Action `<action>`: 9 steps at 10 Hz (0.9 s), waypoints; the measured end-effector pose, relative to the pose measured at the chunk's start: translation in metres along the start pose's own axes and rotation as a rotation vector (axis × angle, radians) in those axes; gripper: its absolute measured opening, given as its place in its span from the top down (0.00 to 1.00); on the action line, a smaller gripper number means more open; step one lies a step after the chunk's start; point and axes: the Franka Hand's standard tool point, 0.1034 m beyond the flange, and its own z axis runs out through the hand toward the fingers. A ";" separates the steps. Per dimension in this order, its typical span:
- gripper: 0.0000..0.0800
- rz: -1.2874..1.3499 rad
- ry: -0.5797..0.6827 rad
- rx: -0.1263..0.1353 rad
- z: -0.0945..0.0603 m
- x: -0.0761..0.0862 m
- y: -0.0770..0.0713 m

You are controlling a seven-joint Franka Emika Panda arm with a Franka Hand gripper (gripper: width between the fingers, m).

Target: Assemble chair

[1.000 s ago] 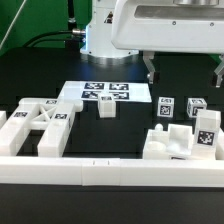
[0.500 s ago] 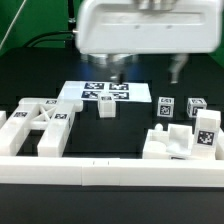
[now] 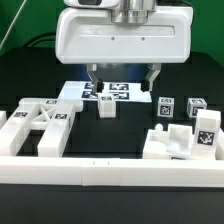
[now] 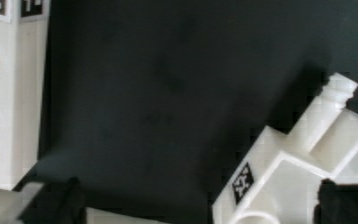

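The chair parts are chunky white pieces with black-and-white tags. A large cluster (image 3: 35, 125) lies at the exterior view's left, a small block (image 3: 106, 106) in the middle, and a stepped piece (image 3: 170, 143) at the right with small tagged blocks (image 3: 166, 106) behind it. My gripper (image 3: 122, 82) hangs open and empty above the bare table between the left cluster and the stepped piece. In the wrist view the gripper (image 4: 197, 205) shows two dark fingertips (image 4: 55, 200) spread wide. A white tagged part (image 4: 291, 160) lies below, near one finger.
A long low white border rail (image 3: 110, 170) runs along the front of the black table. Another tagged white block (image 3: 206, 130) stands at the far right. A flat white piece (image 4: 2, 90) fills one edge of the wrist view.
The gripper has swept from the exterior view's right toward the middle and come lower, over the gap between the left cluster and the stepped piece. The parts on the table have not moved.
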 end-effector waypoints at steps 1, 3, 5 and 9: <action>0.19 -0.018 0.009 -0.002 0.002 -0.003 0.003; 0.19 -0.013 -0.001 -0.011 0.027 -0.051 0.013; 0.19 -0.015 0.002 -0.021 0.032 -0.062 0.016; 0.19 -0.003 -0.056 0.009 0.034 -0.065 0.009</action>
